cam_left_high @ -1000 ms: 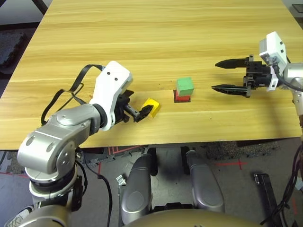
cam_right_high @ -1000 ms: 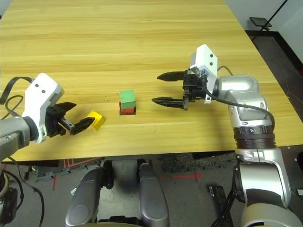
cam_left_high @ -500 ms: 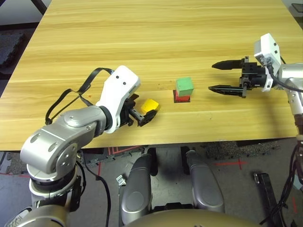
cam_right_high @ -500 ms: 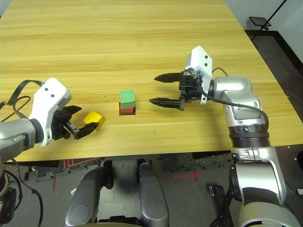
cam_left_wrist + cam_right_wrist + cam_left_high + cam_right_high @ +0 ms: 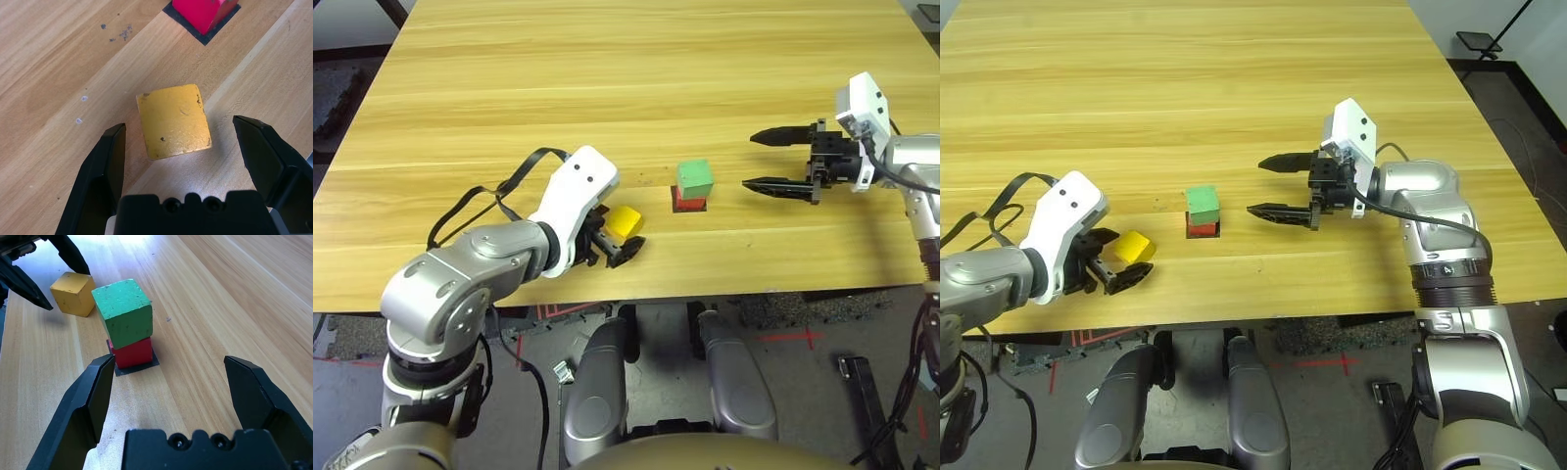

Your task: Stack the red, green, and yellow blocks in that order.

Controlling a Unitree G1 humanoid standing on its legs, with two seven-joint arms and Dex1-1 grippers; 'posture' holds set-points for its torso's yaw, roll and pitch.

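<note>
Closing in, left gripper (image 5: 178,147) has come down with open jaws straddling yellow block (image 5: 174,121) beside the green-on-red stack (image 5: 693,186); right gripper (image 5: 773,160) idles open; grasp next.

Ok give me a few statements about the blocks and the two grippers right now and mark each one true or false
1. The green block sits on the red block. True.
2. The yellow block is on top of the stack. False: it lies on the table, apart from the stack.
3. The left gripper is open with the yellow block between its fingers, not touching them. True.
4. The right gripper is shut on the green block. False: it is open, beside the stack, holding nothing.
5. The red block rests on a black square patch. True.
</note>
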